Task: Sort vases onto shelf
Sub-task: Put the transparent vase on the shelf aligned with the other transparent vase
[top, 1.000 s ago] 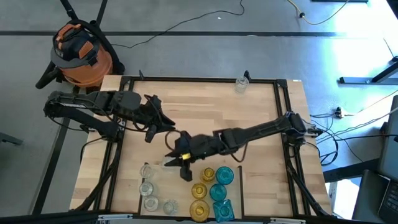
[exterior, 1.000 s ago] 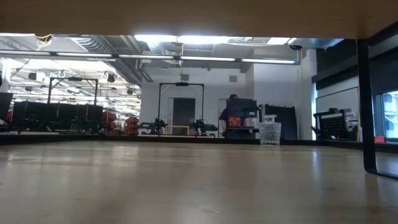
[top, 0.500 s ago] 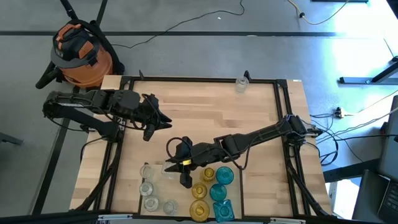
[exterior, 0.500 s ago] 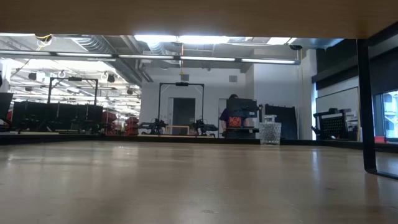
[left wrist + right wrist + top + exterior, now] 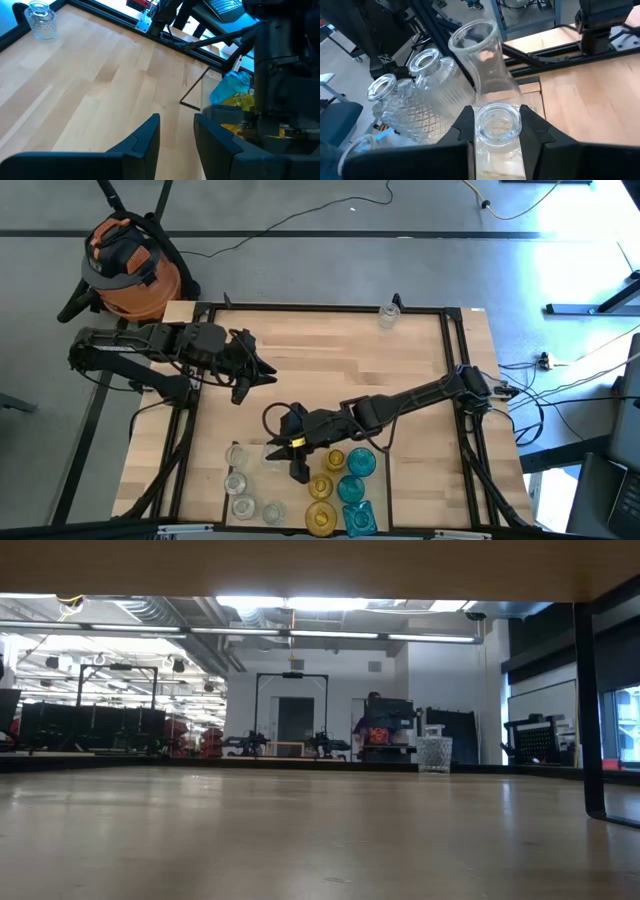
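Clear vase [image 5: 496, 131] pinched by right fingers [image 5: 535, 131], shelf [image 5: 330, 370] below

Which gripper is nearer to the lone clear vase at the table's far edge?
Left. The left gripper hovers mid-table, well short of the lone vase. The right gripper is farther, down by the near vase rows, shut on a clear vase.

An orange and black shop vacuum [image 5: 128, 268] stands on the grey floor [image 5: 300, 270] just off the far left corner of the desk [image 5: 330, 355]. A black cable [image 5: 290, 220] snakes over the floor beyond the vacuum. Across the desk from the vacuum, off its right side, more cables [image 5: 570, 395] lie tangled. In the room behind the desk stand dark metal frames [image 5: 290, 710] and a person [image 5: 368, 730], under ceiling strip lights [image 5: 330, 605].
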### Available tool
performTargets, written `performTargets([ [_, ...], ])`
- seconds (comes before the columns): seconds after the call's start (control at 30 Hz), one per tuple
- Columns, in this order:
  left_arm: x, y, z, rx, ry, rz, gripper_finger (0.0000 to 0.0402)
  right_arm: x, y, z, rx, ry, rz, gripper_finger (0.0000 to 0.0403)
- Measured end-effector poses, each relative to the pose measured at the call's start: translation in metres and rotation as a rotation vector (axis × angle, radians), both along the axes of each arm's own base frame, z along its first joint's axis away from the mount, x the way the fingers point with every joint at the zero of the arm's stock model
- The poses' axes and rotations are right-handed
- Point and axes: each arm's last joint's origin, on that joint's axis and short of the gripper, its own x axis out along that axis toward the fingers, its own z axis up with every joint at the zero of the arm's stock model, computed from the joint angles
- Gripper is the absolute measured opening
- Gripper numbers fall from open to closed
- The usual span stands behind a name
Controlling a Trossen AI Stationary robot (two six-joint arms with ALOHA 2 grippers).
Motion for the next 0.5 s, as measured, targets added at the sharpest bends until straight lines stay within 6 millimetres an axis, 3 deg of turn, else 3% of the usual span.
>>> performTargets([
  [0.5,-0.0012,0.0002,-0.0022,0.003,0.025,0.001,0.0112,-0.0019,0.0006,-0.0036,-0.002,0.043,0.032,0.0072],
])
